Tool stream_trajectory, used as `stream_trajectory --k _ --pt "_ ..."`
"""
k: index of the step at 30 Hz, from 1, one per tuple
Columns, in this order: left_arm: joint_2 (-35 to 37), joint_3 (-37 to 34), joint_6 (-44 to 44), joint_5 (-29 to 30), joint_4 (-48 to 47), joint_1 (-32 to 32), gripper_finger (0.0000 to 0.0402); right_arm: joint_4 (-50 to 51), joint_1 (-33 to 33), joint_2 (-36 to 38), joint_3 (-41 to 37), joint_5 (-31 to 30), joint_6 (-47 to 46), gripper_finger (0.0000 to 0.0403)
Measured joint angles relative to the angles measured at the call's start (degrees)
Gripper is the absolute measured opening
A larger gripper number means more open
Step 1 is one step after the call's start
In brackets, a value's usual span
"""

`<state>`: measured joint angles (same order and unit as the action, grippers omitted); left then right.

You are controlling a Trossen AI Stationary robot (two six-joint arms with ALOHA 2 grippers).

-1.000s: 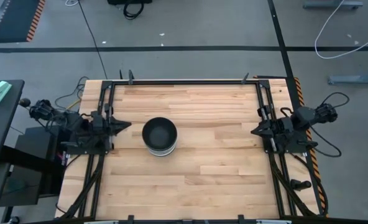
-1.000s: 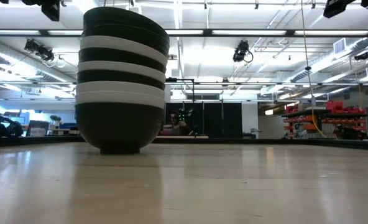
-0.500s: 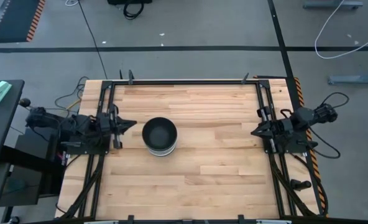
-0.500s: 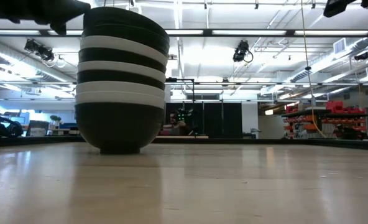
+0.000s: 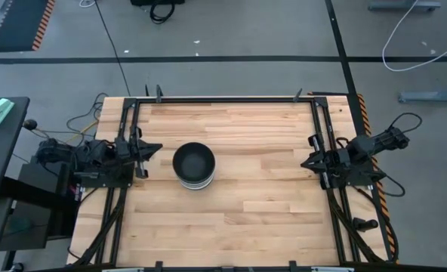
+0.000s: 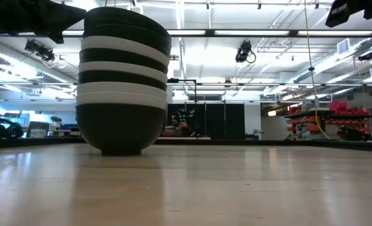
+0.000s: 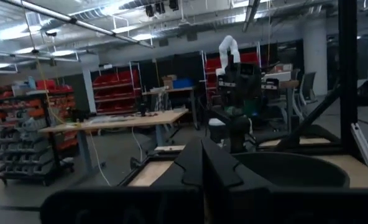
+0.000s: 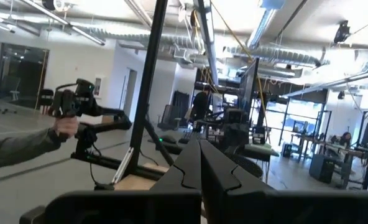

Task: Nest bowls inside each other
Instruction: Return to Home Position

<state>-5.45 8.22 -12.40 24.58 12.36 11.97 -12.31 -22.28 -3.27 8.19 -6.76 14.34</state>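
Observation:
One stack of nested bowls [image 5: 193, 165] stands left of the table's middle, a black bowl on top. In the low view the stack [image 6: 123, 81] shows alternating black and white rims, resting by the foot of its bottom black bowl on the wood. My left gripper [image 5: 154, 149] is shut at the left edge, clear of the stack; its wrist view shows the shut fingers [image 7: 204, 163] and the top bowl's rim [image 7: 296, 169] ahead. My right gripper [image 5: 305, 163] is shut at the right edge, far from the bowls, fingers together [image 8: 200, 163].
Black frame rails run along the left side [image 5: 125, 136] and the right side [image 5: 322, 136] of the wooden table. Bare wood lies in front of, behind and to the right of the stack. A person's hand on a control handle [image 8: 69, 124] shows beyond the table.
The left arm has come a little lower, so it now shows lower at the top left of the low view. The right gripper has edged slightly inward and toward the near edge. The stack has not moved.

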Motion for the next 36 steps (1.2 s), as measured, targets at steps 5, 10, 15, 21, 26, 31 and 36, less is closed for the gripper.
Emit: stream_trajectory --k 5,10,15,21,26,31,36 --pt "0.0 -0.3 -2.94 -3.3 3.27 -0.04 0.0 -5.59 0.0 0.02 -1.46 1.19 3.46 0.0" --pt "-0.02 -0.3 -4.76 -4.94 5.49 -0.02 0.0 -6.82 0.0 0.0 -1.99 1.79 4.42 0.0" --pt "-0.02 -3.88 -5.59 -4.96 10.22 -0.02 0.0 -7.34 0.0 0.0 -1.99 2.13 3.9 0.0" --pt "0.26 -7.49 -6.78 -5.01 17.55 -0.2 0.0 -9.01 0.0 0.0 -2.03 2.48 3.83 0.0" --pt "0.26 -7.49 -4.75 -5.03 15.65 -0.95 0.0 -17.57 0.0 0.0 -6.86 2.8 4.73 0.0" --pt "0.26 -7.47 -3.63 -7.2 15.61 -2.39 0.0 -18.74 0.0 -0.24 -7.83 3.08 3.93 0.0" --pt "0.26 -7.48 -2.84 -7.91 13.75 -3.75 0.0 -18.63 -0.01 -0.22 -7.79 5.91 4.31 0.0"
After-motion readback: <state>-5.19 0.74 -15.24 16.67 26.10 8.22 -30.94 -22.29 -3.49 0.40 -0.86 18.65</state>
